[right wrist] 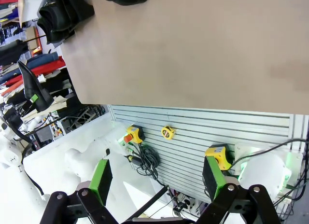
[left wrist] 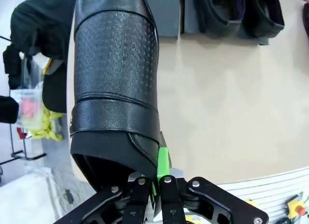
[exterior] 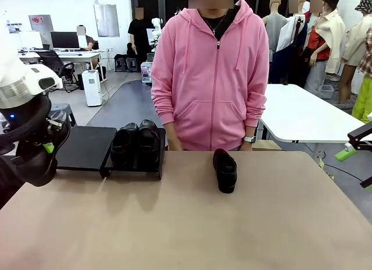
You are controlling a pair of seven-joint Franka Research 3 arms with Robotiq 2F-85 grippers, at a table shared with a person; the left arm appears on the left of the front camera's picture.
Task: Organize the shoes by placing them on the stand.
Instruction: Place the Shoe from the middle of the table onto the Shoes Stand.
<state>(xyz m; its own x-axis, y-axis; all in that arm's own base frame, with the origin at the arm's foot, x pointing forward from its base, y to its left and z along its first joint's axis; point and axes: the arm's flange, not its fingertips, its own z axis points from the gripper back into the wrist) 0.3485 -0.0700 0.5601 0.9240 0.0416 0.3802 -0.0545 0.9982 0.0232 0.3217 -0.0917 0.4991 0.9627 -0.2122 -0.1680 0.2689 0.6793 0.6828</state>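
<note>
Left wrist view: the left gripper [left wrist: 159,167] pinches the opening rim of a glossy, probably stiff and slippery shoe [left wrist: 116,64] over the table [left wrist: 231,113] edge, short of the stand [left wrist: 166,14]; the right gripper [right wrist: 157,178] gapes wide, empty.

The left arm [exterior: 26,86] is clad in a white shell, with a black wrist marked by a blue light. The right gripper [right wrist: 158,178] is built of black linkages and green-padded fingers [right wrist: 102,178]. A pink zipped hoodie [exterior: 209,66] and a wristwatch [exterior: 250,139] are worn by the person [exterior: 212,124].
</note>
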